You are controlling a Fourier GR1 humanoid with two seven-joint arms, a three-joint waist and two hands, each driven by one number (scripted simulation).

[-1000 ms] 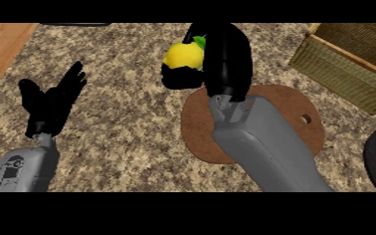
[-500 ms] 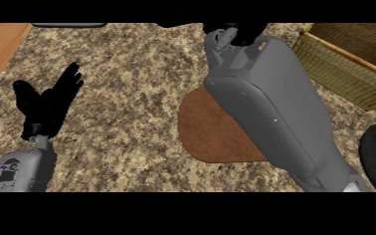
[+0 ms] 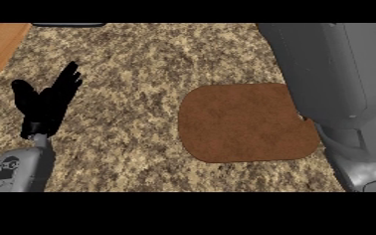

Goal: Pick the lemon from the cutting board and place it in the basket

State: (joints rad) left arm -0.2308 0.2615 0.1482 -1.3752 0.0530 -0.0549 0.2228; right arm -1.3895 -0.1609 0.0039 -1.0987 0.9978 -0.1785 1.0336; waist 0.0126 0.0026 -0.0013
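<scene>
The brown cutting board point(image 3: 242, 124) lies bare on the speckled counter, right of centre. My right forearm point(image 3: 327, 74) fills the right side of the head view and runs past the top edge, so the right hand itself does not show. The forearm covers the board's right edge. No lemon and no basket can be seen; the forearm hides the far right area. My left hand point(image 3: 46, 104) rests open at the left edge, fingers up, well apart from the board.
The speckled stone counter point(image 3: 147, 59) spreads between the left hand and the board. A wooden strip point(image 3: 11, 37) shows at the top left corner, and a dark object's edge point(image 3: 70, 24) at the top.
My right arm has risen and swung right, carrying the hand and the lemon out of the top of the view. The forearm now hides the basket. The left hand has stayed put.
</scene>
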